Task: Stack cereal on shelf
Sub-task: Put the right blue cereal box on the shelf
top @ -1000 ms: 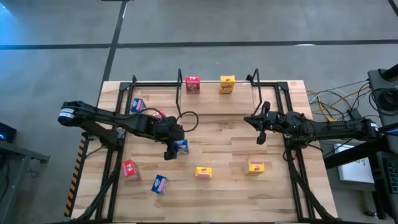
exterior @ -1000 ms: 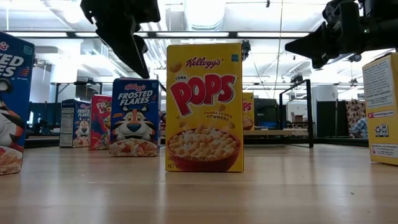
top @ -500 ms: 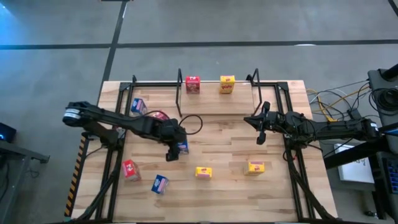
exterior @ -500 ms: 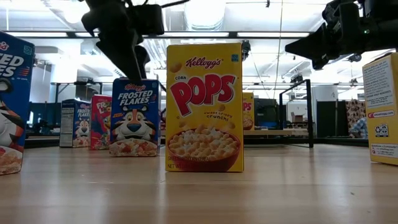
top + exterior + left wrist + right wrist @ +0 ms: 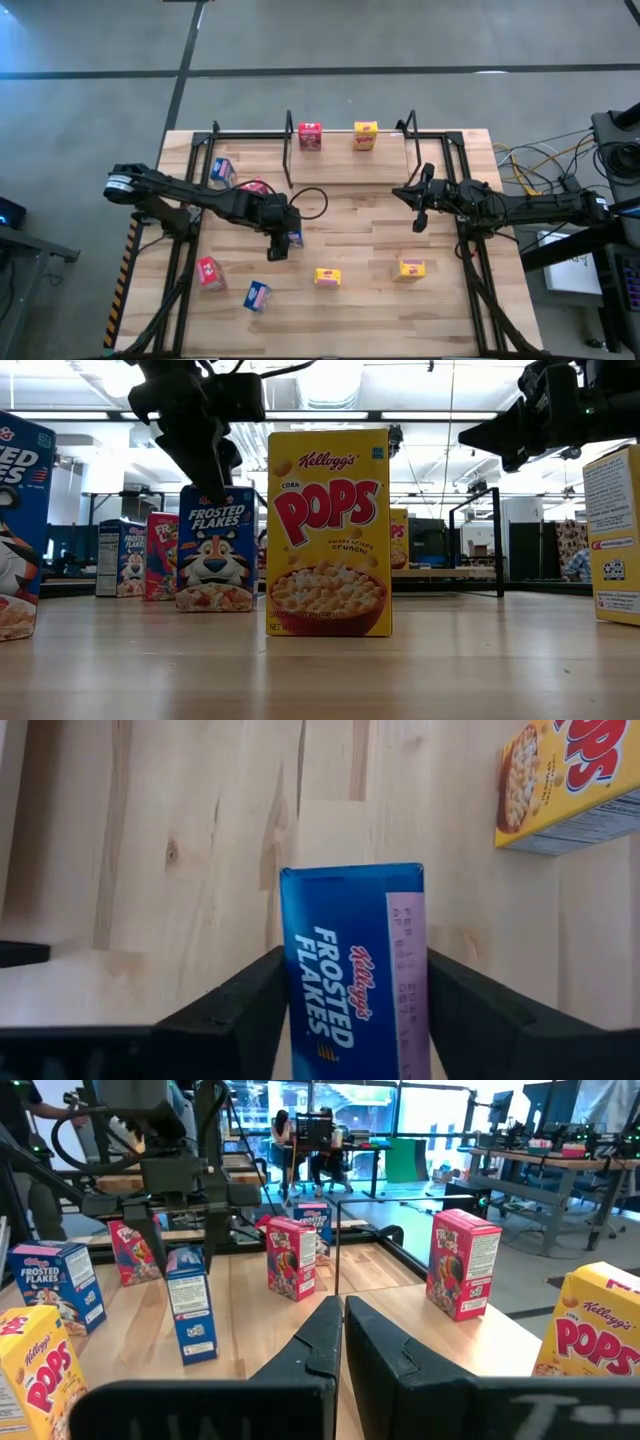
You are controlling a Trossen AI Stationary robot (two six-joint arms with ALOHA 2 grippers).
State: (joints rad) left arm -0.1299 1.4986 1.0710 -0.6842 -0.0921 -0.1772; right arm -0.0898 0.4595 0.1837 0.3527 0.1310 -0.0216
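Note:
My left gripper (image 5: 284, 240) is down over a blue cereal box (image 5: 293, 237) standing upright mid-table, closing on it; the low view shows it at the top of this box (image 5: 217, 548). My right gripper (image 5: 419, 210) hovers shut above the table's right half, touching nothing. A red box (image 5: 310, 135) and a yellow box (image 5: 365, 135) stand on the shelf (image 5: 338, 148) at the far edge. Loose on the table are a blue box (image 5: 222, 170), a red box (image 5: 255, 186), another red (image 5: 208, 272), another blue (image 5: 257, 295) and two yellow boxes (image 5: 328, 277), (image 5: 411, 268). My left gripper has the top end of the blue box between the two fingers (image 5: 245, 1010), one on each side. The fingers come from above, pointing down. The box stands upright with its bottom on the table.
The shelf's black end posts (image 5: 288, 150), (image 5: 408, 140) rise at the far edge. Black arm frames run along the table's left and right sides (image 5: 180, 250), (image 5: 470, 260). A yellow box (image 5: 328, 532) stands close to the blue one at my left gripper, on the near side.
My left gripper has come down onto the top of the blue box and shifted slightly toward the table's right. The box has stayed upright in place.

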